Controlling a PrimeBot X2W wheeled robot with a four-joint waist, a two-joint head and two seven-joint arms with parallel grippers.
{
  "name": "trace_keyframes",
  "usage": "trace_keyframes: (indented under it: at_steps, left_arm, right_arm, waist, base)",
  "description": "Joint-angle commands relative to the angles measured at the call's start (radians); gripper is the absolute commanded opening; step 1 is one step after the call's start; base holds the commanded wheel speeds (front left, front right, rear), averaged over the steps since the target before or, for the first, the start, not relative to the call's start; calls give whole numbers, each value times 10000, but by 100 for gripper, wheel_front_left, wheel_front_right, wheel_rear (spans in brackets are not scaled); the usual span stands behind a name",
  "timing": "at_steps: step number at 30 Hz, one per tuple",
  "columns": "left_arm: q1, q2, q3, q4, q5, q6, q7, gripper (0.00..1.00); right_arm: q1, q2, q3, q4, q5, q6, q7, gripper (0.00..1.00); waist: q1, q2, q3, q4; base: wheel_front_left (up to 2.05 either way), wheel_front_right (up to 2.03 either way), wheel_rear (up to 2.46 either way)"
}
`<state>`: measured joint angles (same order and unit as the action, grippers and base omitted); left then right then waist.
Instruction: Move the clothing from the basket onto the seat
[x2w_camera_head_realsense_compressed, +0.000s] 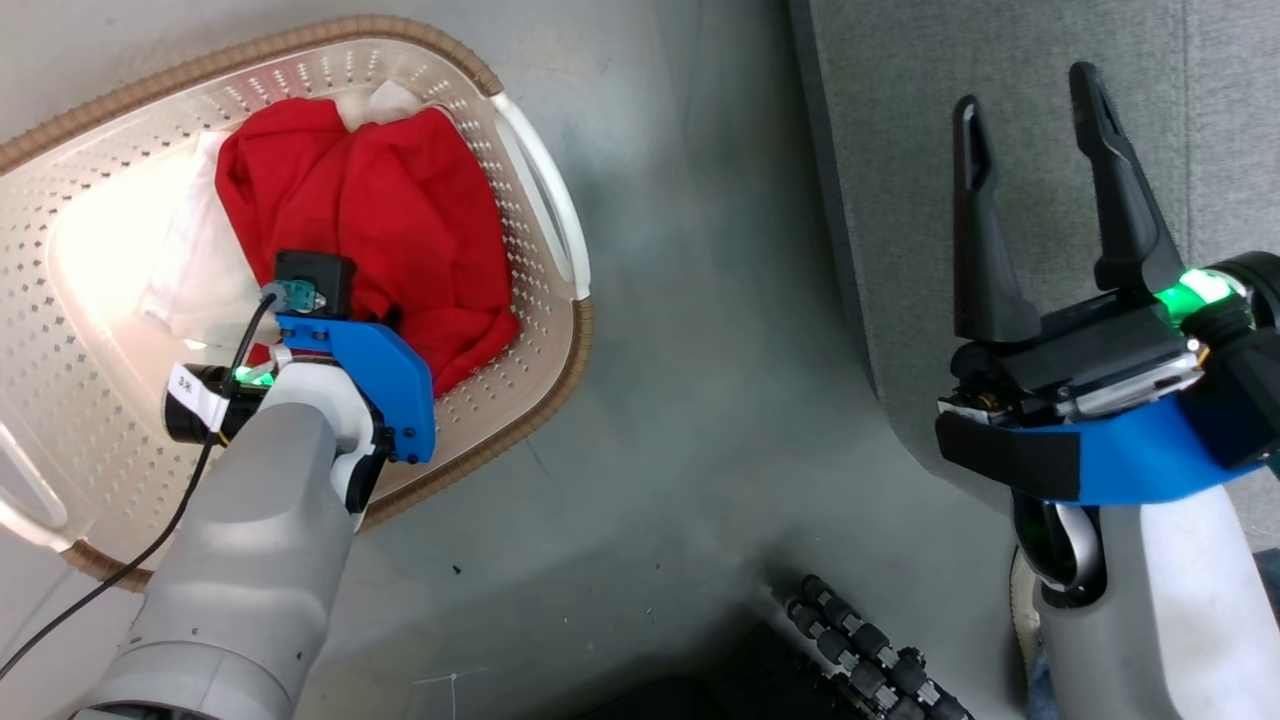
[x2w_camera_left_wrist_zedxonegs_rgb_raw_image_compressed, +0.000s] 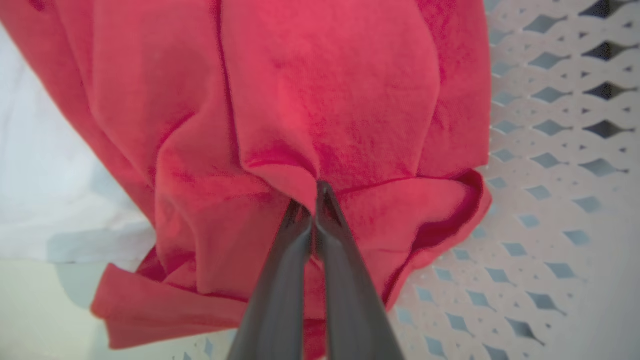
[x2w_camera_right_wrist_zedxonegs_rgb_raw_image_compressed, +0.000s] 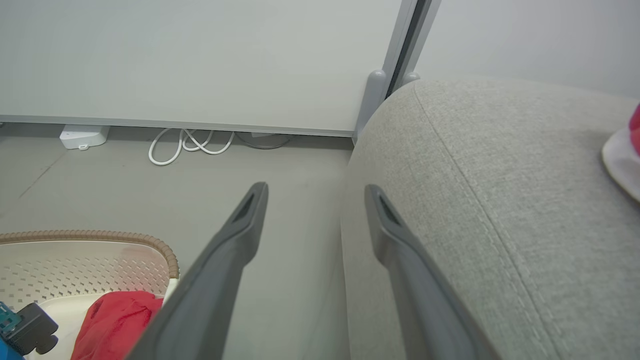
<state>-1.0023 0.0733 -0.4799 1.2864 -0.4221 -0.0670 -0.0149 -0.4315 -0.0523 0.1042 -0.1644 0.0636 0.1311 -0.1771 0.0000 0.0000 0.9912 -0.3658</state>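
The red clothing (x2w_camera_head_realsense_compressed: 400, 220) lies bunched in the cream perforated basket (x2w_camera_head_realsense_compressed: 120, 160) at the upper left of the head view. My left arm reaches down into the basket, and its wrist hides the fingers there. In the left wrist view my left gripper (x2w_camera_left_wrist_zedxonegs_rgb_raw_image_compressed: 314, 195) is shut on a fold of the red clothing (x2w_camera_left_wrist_zedxonegs_rgb_raw_image_compressed: 325, 100). My right gripper (x2w_camera_head_realsense_compressed: 1027, 95) hovers open and empty over the left edge of the grey seat (x2w_camera_head_realsense_compressed: 900, 100). The right wrist view shows the same open gripper (x2w_camera_right_wrist_zedxonegs_rgb_raw_image_compressed: 315, 190) beside the seat (x2w_camera_right_wrist_zedxonegs_rgb_raw_image_compressed: 475, 175).
White fabric (x2w_camera_head_realsense_compressed: 190, 250) lies under the red in the basket. A red and white piece of fabric (x2w_camera_right_wrist_zedxonegs_rgb_raw_image_compressed: 622, 155) rests on the seat at the right edge. Grey floor (x2w_camera_head_realsense_compressed: 700, 350) separates basket and seat. A white cable (x2w_camera_right_wrist_zedxonegs_rgb_raw_image_compressed: 190, 145) lies by the wall. My base's black rollers (x2w_camera_head_realsense_compressed: 870, 650) are below.
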Motion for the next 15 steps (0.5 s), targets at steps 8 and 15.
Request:
trace_keyframes:
  at_steps: [8, 15]
  left_arm:
    - [221, 298, 17, 18, -128, 90, -580, 0]
    - [910, 13, -130, 19, -254, -117, -1187, 0]
  right_arm:
    - [-534, 28, 380, 660, 185, -5, -357, 100]
    - [-284, 26, 278, 1391, -367, -5, -243, 100]
  waist:
    - [0, 0, -782, -279]
    - [0, 0, -2772, 437]
  base:
    - [0, 0, 0]
    - [0, 0, 0]
